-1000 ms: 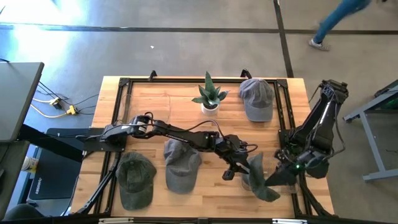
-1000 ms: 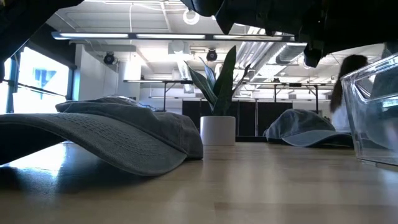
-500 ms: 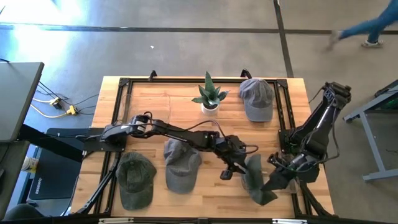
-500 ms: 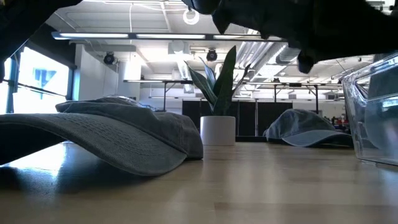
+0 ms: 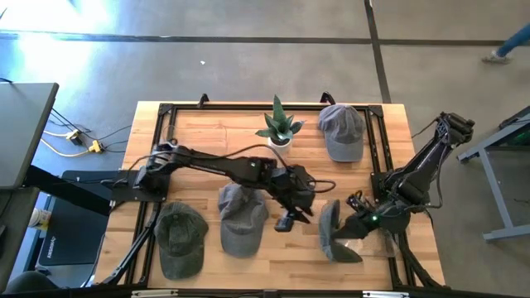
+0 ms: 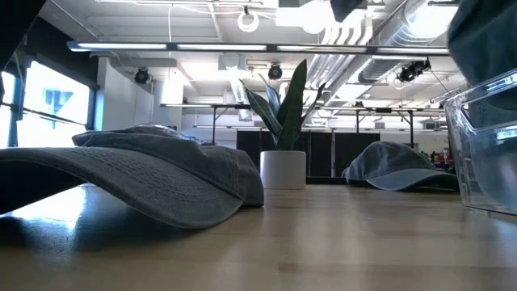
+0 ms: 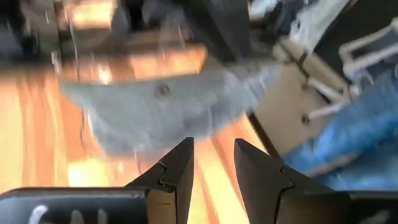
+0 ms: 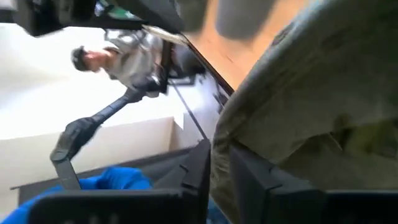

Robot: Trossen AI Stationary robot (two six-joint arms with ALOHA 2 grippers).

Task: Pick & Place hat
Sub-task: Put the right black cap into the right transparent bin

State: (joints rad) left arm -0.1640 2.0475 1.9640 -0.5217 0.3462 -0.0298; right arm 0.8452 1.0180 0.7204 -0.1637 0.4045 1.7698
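Observation:
The grey hat [image 5: 330,231] stands on edge near the table's front right, with my right gripper [image 5: 356,224] shut on it from the right. The right wrist view shows its cloth [image 8: 292,93] running in between the fingers. In the low view its dark shape [image 6: 487,31] shows above a clear container [image 6: 485,137]. My left gripper [image 5: 286,220] is a little to the hat's left, open and holding nothing. In the left wrist view the hat's crown [image 7: 161,106] faces the left gripper [image 7: 212,167]. My right gripper pinches the hat's edge [image 8: 221,163] between its two fingers, coming from the table's right side. The hat stands on edge at the fingers with its crown turned toward the left arm. Whether it is clear of the container, I cannot tell.
Two more grey hats [image 5: 180,237] [image 5: 241,217] lie at the front left, and a third [image 5: 342,131] at the far right. A potted plant [image 5: 278,127] stands at the far middle. A person [image 8: 106,53] shows beyond the table in the right wrist view.
My left gripper has drawn back toward the table's left edge, away from the hat. The hat has shifted a little to the left with my right gripper and now stands more on edge.

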